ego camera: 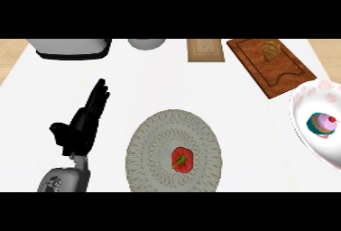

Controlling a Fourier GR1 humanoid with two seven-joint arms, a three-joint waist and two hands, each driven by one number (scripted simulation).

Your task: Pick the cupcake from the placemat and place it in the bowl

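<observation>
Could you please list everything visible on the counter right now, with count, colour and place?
Round woven grey placemat: one, grey, centre front.
Red bell pepper: one, red, green stem, on placemat.
White bowl with pink pattern: one, right edge.
Cupcake with pink frosting: one, pink and teal, inside bowl.
Brown wooden board: one, back right.
Croissant: one, golden, on board.
Tan block: one, back centre.
Grey appliance: one, back left.
Grey round object: one, back.
Left hand: one, black, open, left.
</observation>
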